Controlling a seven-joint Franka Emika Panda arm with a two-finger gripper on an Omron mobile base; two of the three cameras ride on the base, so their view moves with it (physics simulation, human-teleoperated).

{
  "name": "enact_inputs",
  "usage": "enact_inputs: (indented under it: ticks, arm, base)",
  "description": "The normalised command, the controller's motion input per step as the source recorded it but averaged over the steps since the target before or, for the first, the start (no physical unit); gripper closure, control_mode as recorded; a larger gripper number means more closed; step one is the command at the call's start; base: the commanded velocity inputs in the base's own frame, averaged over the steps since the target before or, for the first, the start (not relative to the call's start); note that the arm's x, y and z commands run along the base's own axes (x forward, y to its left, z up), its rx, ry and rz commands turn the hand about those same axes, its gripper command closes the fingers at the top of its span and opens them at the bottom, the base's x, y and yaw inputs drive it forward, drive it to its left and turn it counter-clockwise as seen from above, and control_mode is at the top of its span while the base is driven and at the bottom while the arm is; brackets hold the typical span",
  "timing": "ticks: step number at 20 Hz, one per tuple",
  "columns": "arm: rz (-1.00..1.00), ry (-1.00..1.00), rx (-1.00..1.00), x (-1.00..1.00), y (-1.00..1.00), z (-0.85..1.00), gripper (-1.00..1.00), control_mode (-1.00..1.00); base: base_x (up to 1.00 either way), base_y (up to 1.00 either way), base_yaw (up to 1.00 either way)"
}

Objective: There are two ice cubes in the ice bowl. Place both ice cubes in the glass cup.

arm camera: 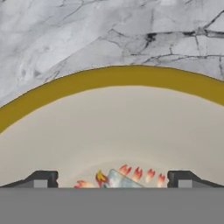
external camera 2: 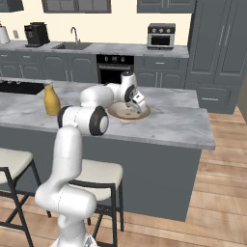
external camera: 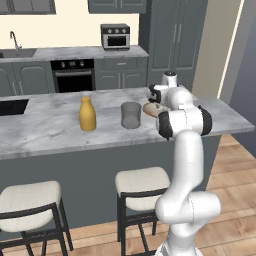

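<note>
Two ice cubes are my errand, and I'm on the first pick. My jaws (arm camera: 113, 181) hang wide open, holding nothing, low inside the ice bowl (arm camera: 109, 78) on the counter (arm camera: 65, 30); one pale cube (arm camera: 120, 180) lies between them. Next, I judge: descend slightly, close gently, then carry it to the glass cup (external camera: 130, 115).

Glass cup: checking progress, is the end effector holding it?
No, the glass cup stands alone on the counter while the end effector reaches into the ice bowl.
</note>
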Motion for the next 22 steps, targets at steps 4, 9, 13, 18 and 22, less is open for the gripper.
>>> enact_inputs:
  ticks: [4,9,13,18,22]
  arm:
    - [0.00,0.05,-0.01,0.02,0.00,-0.44,1.00,-1.00]
    - [0.00,0.05,0.00,0.00,0.00,-0.35,1.00,-1.00]
    - [-0.01,0.00,0.00,-0.08,0.00,-0.08,1.00,-1.00]
    - [-0.03,0.00,0.12,-0.62,0.00,0.57,1.00,-1.00]
    - [0.00,0.00,0.11,-0.93,0.13,0.68,1.00,-1.00]
  base:
    - [0.00,0.00,0.00]
    - [0.00,0.00,0.00]
    - [0.00,0.00,0.00]
    - [0.00,0.00,0.00]
    - [0.00,0.00,0.00]
